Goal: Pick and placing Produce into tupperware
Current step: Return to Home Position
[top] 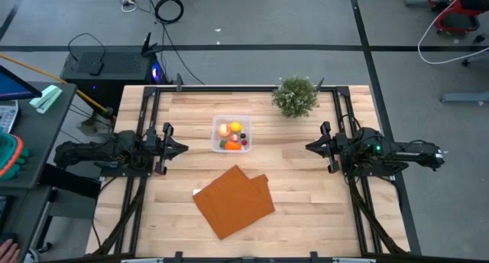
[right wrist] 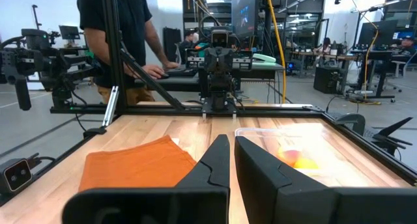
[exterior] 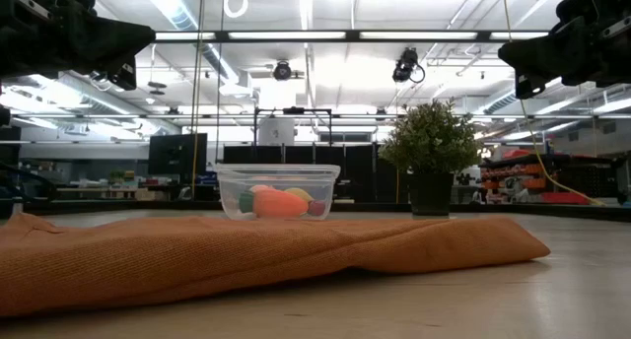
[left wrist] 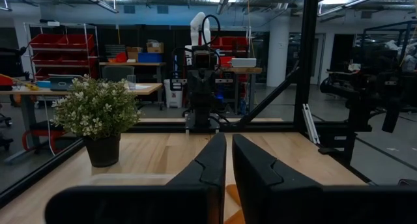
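Produce [top: 233,135] sits inside tupperware [top: 216,122], midway between left gripper [top: 182,147] and right gripper [top: 309,147]; both well apart, fingers closed, empty.

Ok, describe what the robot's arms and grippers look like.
The left arm and right arm are black, with chunky jointed segments. The left gripper and right gripper each carry two matte black, wedge-shaped fingers tapering toward the tips. A small green light glows on the right arm.
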Robot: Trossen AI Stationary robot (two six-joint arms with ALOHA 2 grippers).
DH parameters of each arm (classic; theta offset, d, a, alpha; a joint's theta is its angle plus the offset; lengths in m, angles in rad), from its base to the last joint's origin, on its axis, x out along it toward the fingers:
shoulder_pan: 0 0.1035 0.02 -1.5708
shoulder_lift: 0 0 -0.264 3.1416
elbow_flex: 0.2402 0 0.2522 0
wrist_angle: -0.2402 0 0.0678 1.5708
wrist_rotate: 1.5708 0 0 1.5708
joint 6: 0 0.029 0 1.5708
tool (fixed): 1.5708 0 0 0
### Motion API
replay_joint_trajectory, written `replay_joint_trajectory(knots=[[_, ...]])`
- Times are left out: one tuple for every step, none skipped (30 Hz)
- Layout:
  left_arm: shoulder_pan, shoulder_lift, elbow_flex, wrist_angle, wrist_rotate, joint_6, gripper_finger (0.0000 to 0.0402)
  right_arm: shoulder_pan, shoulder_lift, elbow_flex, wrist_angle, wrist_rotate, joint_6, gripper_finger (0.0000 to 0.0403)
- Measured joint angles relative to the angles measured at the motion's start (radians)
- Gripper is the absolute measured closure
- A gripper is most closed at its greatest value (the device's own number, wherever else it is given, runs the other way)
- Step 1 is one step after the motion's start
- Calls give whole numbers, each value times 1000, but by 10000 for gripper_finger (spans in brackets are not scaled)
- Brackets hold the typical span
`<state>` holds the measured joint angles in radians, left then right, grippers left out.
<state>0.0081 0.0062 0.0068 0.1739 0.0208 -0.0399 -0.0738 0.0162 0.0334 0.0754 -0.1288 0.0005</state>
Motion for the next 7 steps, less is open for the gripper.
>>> replay_joint_trajectory(knots=[[0, 0, 0, 0, 0, 0, 366, 0, 0, 0, 0, 0, 0, 403], [0, 0, 0, 0, 0, 0, 366, 0, 0, 0, 0, 0, 0, 403], [0, 0, 0, 0, 0, 0, 366, 0, 0, 0, 0, 0, 0, 403], [0, 0, 0, 0, 0, 0, 367, 0, 0, 0, 0, 0, 0, 403], [0, 0, 0, 0, 0, 0, 369, 0, 0, 0, 0, 0, 0, 403], [0, 0, 0, 0, 0, 0, 371, 0, 0, 0, 0, 0, 0, 403], [0, 0, 0, 0, 0, 0, 372, 0, 0, 0, 0, 0, 0, 403]])
